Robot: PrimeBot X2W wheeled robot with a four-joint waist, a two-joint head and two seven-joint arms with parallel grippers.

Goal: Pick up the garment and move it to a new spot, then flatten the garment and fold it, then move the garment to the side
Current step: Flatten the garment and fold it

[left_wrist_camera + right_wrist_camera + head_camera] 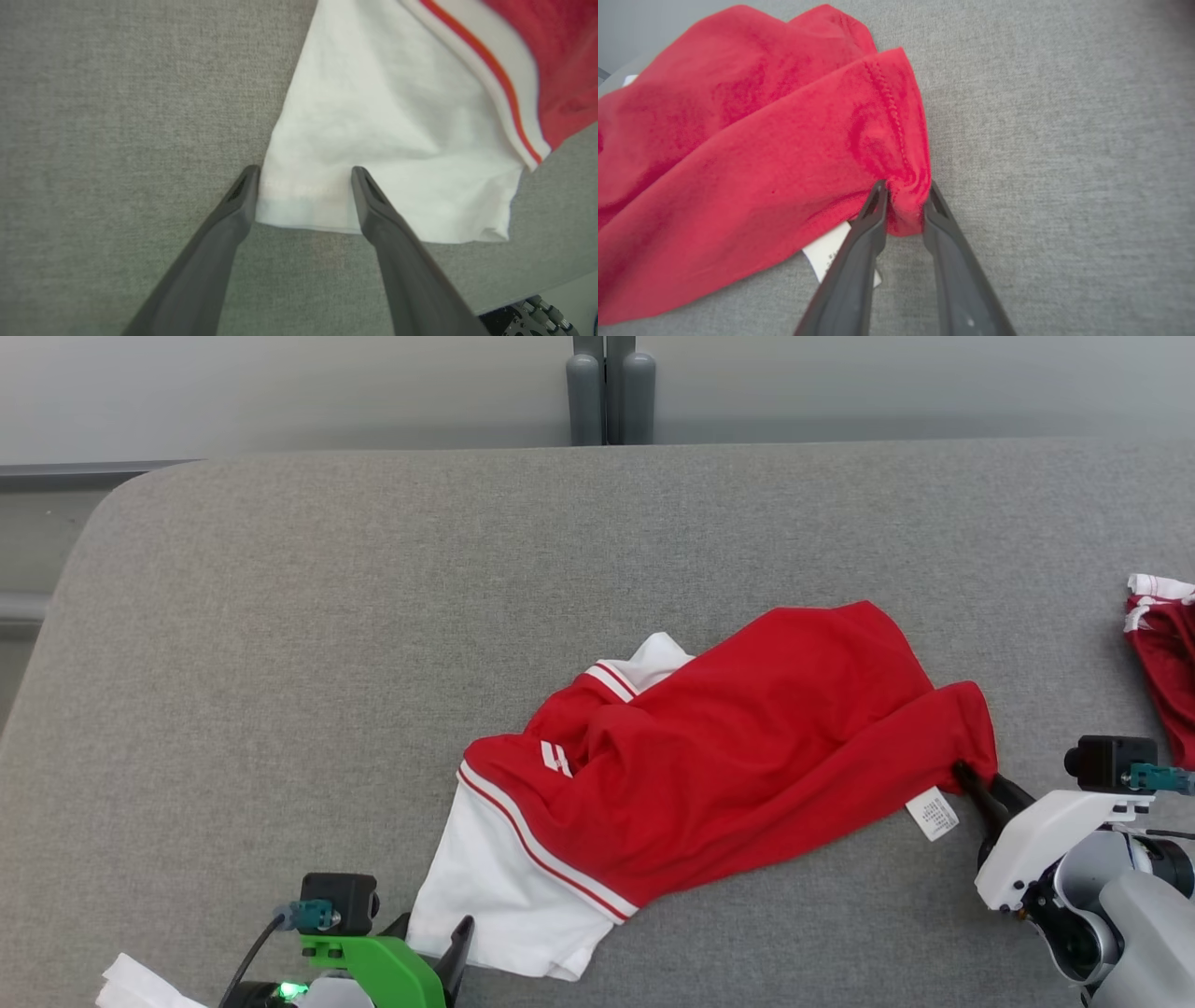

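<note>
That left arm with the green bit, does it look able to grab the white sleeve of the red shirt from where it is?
Probably yes. The left gripper is open, its jaws standing either side of the hem of the white sleeve, and nothing lies between them and the cloth.

Seemingly a robot test lab: a grey cloth-covered table [280, 616] before a bare pale wall [280, 392].

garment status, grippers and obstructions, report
left gripper open, fingers astride white hem. right gripper shut on red corner. garment crumpled on grey surface. second red cloth far right, apart.
</note>
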